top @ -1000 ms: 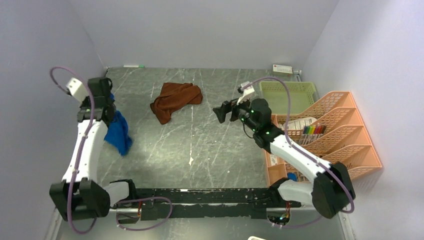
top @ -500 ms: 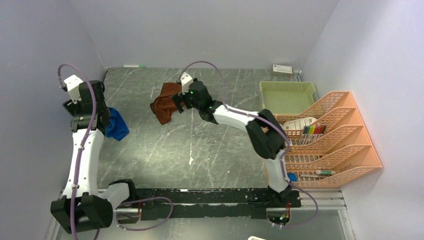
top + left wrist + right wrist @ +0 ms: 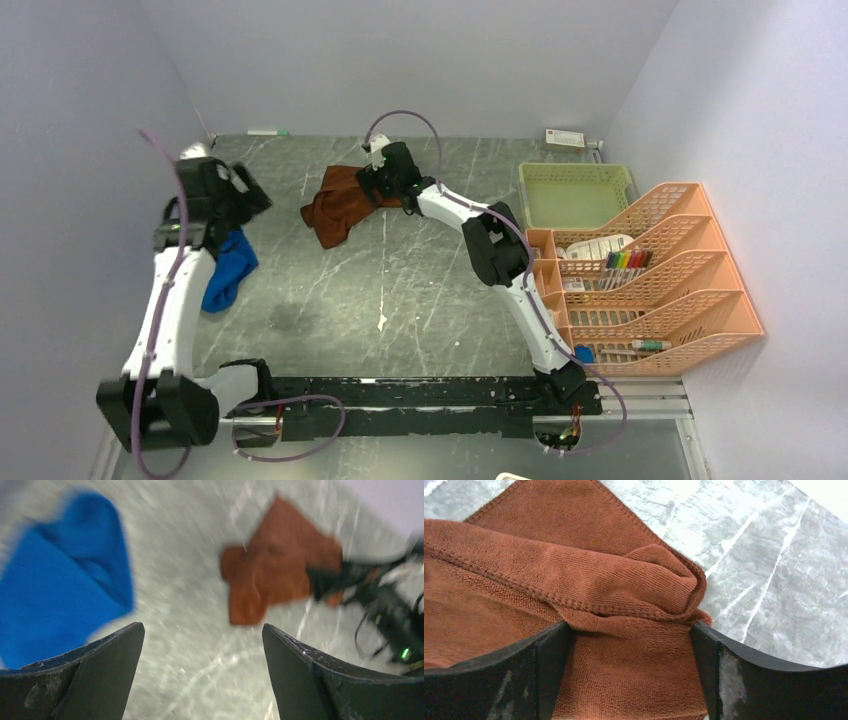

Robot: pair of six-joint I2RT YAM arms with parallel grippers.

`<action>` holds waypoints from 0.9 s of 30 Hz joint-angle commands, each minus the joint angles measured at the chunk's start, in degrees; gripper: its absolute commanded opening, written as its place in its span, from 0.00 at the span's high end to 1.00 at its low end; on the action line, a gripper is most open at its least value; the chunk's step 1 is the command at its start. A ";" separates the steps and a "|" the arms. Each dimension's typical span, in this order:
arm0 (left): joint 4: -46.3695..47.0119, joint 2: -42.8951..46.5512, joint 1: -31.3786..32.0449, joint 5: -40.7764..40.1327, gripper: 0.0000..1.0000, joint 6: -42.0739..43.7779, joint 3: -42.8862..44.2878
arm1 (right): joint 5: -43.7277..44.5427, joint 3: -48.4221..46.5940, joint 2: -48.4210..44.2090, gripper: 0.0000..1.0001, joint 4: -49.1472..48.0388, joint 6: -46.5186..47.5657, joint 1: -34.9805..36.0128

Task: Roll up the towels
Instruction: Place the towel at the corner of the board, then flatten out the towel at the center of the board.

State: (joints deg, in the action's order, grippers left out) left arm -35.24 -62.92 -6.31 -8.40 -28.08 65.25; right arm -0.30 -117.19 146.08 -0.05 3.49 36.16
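The rust-brown towel (image 3: 340, 205) lies crumpled at the back middle of the table. My right gripper (image 3: 378, 190) is down on its right edge. In the right wrist view the fingers straddle a bunched fold of the brown towel (image 3: 574, 575), and the right gripper (image 3: 628, 630) is still open, with cloth filling the gap. The royal blue towel (image 3: 228, 270) lies in a heap at the left, beside the left arm. My left gripper (image 3: 250, 190) hovers above and behind it, open and empty. The blurred left wrist view shows the blue towel (image 3: 55, 580) left of the left gripper (image 3: 201, 626).
A green basket (image 3: 575, 192) sits at the back right, with an orange file rack (image 3: 650, 270) holding pens and papers in front of it. A small white box (image 3: 565, 138) and a marker (image 3: 268, 131) lie along the back wall. Walls close in on the left and right.
My left gripper opened and let go of the blue towel, which dropped onto the table. My right arm swung left across the table to the brown towel, and its jaws narrowed around a fold.
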 commanded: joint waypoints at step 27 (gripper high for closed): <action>32.72 -36.76 24.06 -5.33 0.32 -11.28 -9.32 | -9.82 12.18 -8.80 0.84 1.87 -2.10 -4.08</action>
State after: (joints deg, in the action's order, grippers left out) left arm -6.63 -97.67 17.69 -10.46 -39.24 53.39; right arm -8.45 -106.85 139.46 -1.02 0.38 32.58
